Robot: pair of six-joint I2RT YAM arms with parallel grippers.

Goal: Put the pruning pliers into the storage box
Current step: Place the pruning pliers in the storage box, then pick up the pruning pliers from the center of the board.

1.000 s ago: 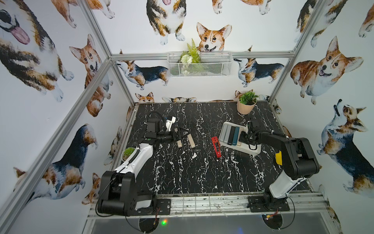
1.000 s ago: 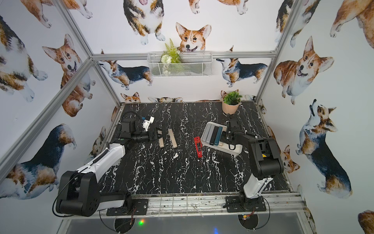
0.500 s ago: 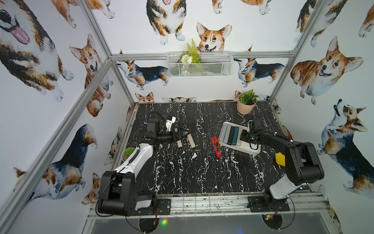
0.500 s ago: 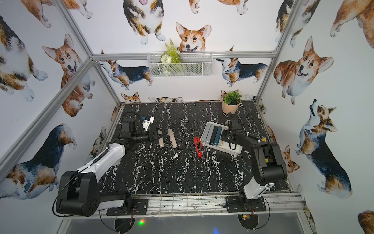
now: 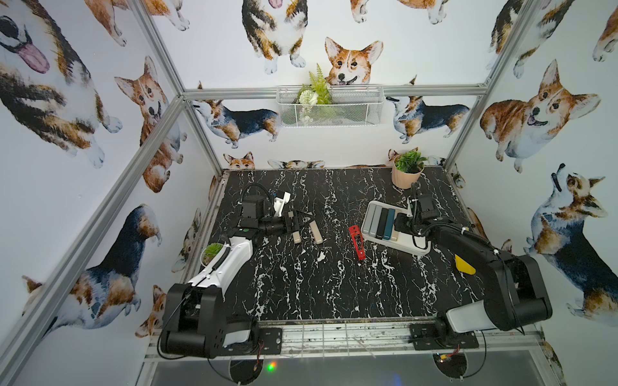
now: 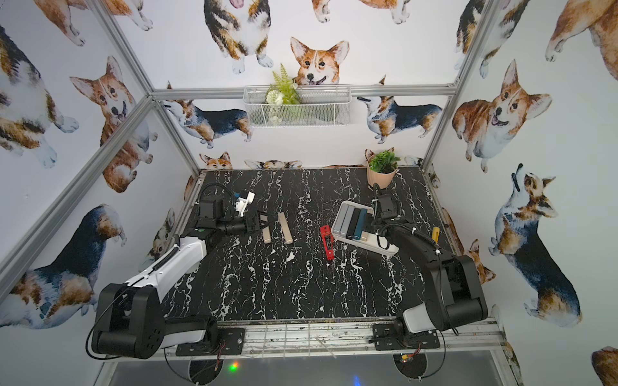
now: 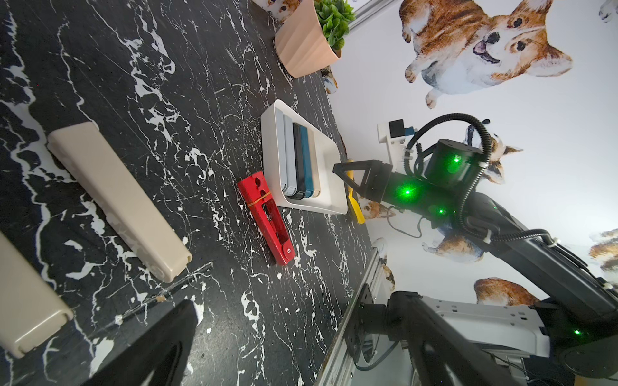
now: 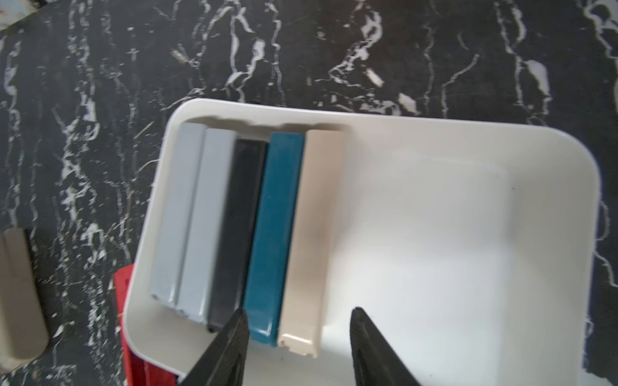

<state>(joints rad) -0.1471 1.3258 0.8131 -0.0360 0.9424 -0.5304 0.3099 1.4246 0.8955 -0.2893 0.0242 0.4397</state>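
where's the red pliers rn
In both top views the red pliers lies on the table just left of the storage box, with two beige bars further left.

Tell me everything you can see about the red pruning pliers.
The red pruning pliers are a slim, glossy, metal-looking bar with two round holes at one end, a long cut-out in the middle, a screw at the other end and a thin yellowish band around them. They lie flat on the black marble table, outside the storage box, close beside its wall; whether they touch it is unclear.
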